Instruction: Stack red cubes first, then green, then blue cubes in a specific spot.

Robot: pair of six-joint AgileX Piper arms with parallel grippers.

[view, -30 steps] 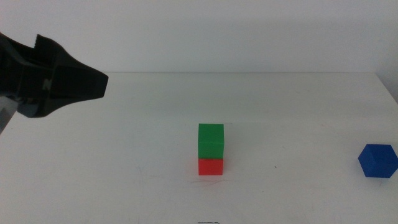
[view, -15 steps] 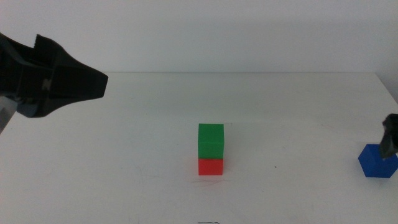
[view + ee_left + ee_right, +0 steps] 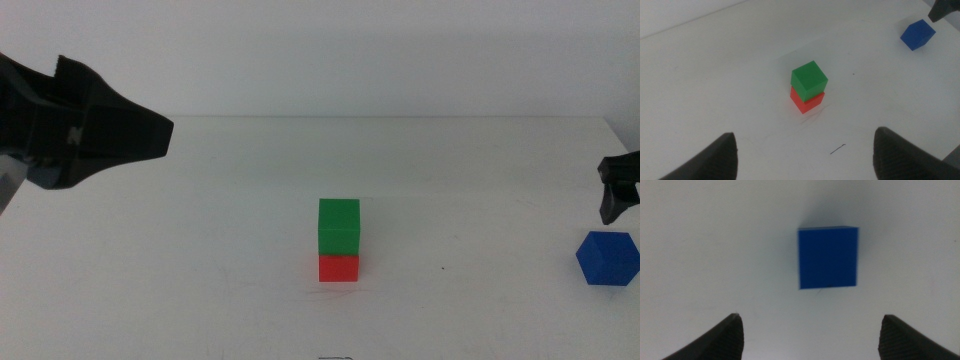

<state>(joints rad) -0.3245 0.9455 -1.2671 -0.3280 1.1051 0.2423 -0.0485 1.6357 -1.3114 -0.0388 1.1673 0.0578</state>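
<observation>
The green cube [image 3: 339,225] sits squarely on the red cube [image 3: 339,268] at the table's middle; both also show in the left wrist view, green [image 3: 809,80] on red [image 3: 807,101]. The blue cube [image 3: 608,258] lies alone near the right edge, and it also shows in the left wrist view [image 3: 917,34]. My right gripper [image 3: 620,190] hangs open just above and behind the blue cube. The right wrist view shows the blue cube [image 3: 828,257] ahead of its spread jaws [image 3: 810,335]. My left gripper [image 3: 150,135] waits open and empty, raised at the far left, well away from the stack.
The white tabletop [image 3: 200,260] is plain, with its far edge against a white wall. A small dark mark [image 3: 837,148] lies on the table in front of the stack.
My right gripper has come into view at the right edge by the blue cube, then moved back, coming down a little overall. The left arm and all cubes have not moved.
</observation>
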